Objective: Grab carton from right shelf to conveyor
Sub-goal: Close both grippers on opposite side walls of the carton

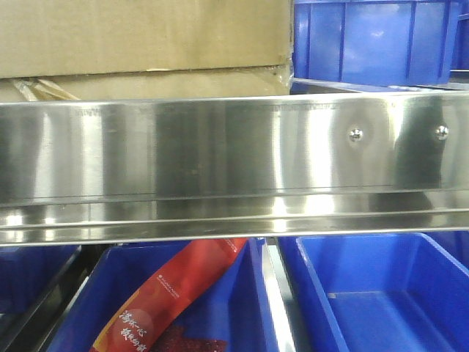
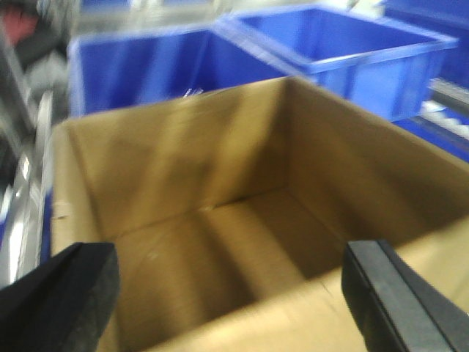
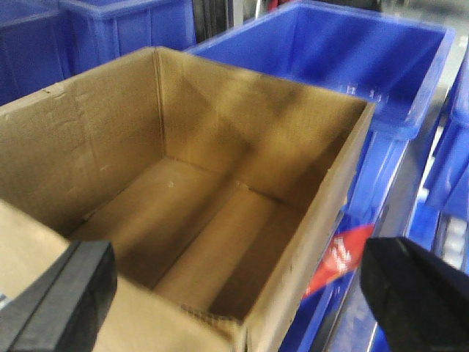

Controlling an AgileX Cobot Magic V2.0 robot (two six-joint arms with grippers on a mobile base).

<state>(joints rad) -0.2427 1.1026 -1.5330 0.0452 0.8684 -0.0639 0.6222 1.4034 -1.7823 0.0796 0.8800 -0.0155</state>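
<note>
**Both grippers spread wide above the carton on the shelf**

From the front: shows the wide plain brown corrugated cardboard carton point(image 1: 146, 33) at 11 o'clock, resting on the shiny stainless-steel right shelf point(image 1: 220, 147) behind its broad reflective rail. Runs its long side 9 to 3 o'clock along that rail. Sits just beside a blue plastic bin point(image 1: 374, 37) at 1 o'clock, above more blue bins and a red printed packet point(image 1: 183, 293) at 7 o'clock. Shows no conveyor in any view.

From the left wrist: looks down into the open-topped, empty carton, filling the frame from 6 up to 12 o'clock. Places the left gripper point(image 2: 231, 293) over the near rim, black fingers far apart at 8 and 4 o'clock. Holds nothing; no contact visible.

From the right wrist: looks into the same box, lying mostly toward 11 o'clock, with one corner at 6 o'clock, so skewed to these jaws. Places the right gripper point(image 3: 238, 293) above that near corner, parted just as wide and empty.

Judged: neither arm clearly nearer, though the left sits squarer to a wall. Likely calls for lowering onto a rim before closing.
</note>
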